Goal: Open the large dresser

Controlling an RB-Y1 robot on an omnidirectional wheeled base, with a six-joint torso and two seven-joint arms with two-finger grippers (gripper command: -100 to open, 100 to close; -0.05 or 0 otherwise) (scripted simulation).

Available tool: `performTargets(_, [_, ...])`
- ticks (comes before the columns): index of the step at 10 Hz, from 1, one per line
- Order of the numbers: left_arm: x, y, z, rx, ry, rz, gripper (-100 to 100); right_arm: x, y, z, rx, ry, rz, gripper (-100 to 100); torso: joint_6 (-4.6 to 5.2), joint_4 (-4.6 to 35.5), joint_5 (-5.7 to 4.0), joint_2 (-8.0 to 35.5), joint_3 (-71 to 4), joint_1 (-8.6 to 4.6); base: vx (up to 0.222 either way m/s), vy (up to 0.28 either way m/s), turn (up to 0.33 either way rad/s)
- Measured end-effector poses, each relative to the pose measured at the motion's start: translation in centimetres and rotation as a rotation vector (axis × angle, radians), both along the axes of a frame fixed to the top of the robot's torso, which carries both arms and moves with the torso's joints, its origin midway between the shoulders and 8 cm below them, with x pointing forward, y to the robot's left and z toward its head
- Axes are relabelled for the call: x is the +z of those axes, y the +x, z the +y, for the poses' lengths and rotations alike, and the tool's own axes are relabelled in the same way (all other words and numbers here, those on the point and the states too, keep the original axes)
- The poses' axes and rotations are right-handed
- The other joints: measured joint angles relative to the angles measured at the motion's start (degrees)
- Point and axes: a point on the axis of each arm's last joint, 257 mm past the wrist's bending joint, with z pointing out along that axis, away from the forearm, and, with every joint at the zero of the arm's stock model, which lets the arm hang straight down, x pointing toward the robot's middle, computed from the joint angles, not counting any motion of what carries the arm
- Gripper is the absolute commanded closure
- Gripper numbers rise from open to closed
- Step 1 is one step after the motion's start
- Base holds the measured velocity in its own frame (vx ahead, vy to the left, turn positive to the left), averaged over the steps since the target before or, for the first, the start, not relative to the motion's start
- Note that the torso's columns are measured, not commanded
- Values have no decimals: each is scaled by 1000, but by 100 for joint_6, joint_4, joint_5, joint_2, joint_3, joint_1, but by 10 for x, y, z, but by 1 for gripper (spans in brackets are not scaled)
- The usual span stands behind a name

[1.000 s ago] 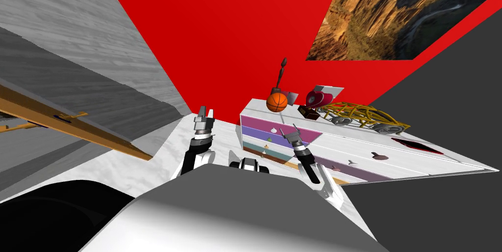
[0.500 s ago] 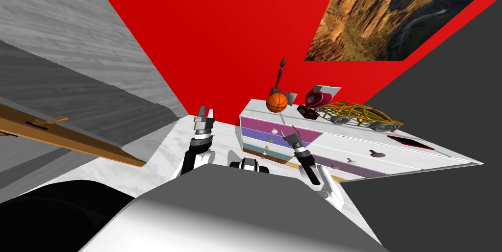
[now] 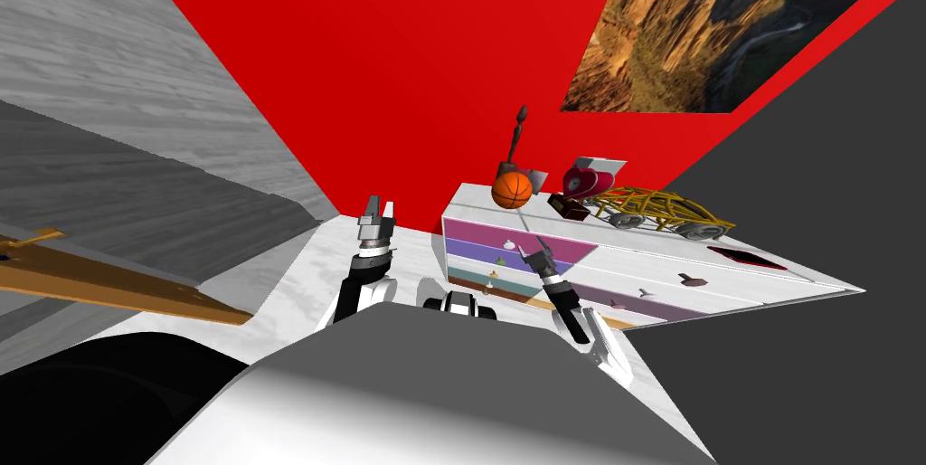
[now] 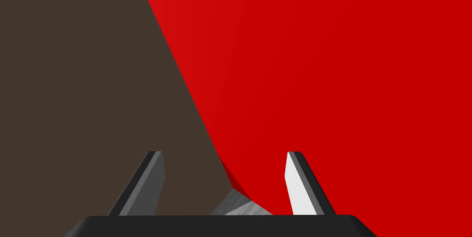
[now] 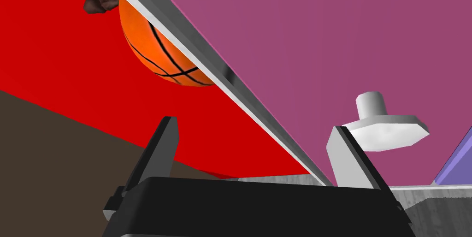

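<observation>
The large dresser (image 3: 624,260) is white with magenta, purple, teal and brown drawer fronts and stands against the red wall. My right gripper (image 3: 533,250) is open, close in front of the magenta top drawer (image 5: 322,40). In the right wrist view that gripper (image 5: 253,123) points at the drawer's upper edge. A white knob (image 5: 385,128) sits just outside one finger, not between the two. My left gripper (image 3: 377,213) hangs open over the floor left of the dresser, and the left gripper (image 4: 223,153) faces the red wall with nothing in it.
On the dresser top stand an orange basketball (image 3: 512,189), a dark statuette (image 3: 518,138), a red object (image 3: 586,181) and a yellow wire-frame car (image 3: 665,211). A brown wooden panel (image 3: 108,283) juts in at the left. A dark grey wall runs on the right.
The whole head view has swung: the wooden panel has slid down and left, and the dresser's far end has drawn in. My right gripper sits slightly nearer the left drawers. Both grippers stay open.
</observation>
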Motion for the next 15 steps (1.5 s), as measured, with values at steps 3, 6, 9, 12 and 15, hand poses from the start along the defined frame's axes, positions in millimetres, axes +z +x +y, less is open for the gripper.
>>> performTargets(3, [0, 0, 0, 0, 0, 0, 0, -18, -4, -4, -27, -70, 9, -100, -2, -2, 0, -7, -5, -3, 40, 49, -78])
performTargets(6, [0, 0, 0, 0, 0, 0, 0, -40, -7, -7, -57, -138, 26, -100, -2, -2, 2, -7, -5, 1, 44, 59, -77])
performTargets(9, [0, 0, 0, 0, 0, 0, 0, -60, -11, -4, -84, -179, 43, -100, -2, -1, 0, -6, -4, -3, 41, 46, -69])
performTargets(12, [0, 0, 0, 0, 0, 0, 0, -83, -16, 7, -112, -185, 60, -100, -1, -1, 1, -4, -3, 1, 30, 39, -72])
performTargets(15, [0, 0, 0, 0, 0, 0, 0, -96, -17, 24, -133, -152, 70, -100, -1, -1, -1, -4, -3, -6, 15, 19, -18])
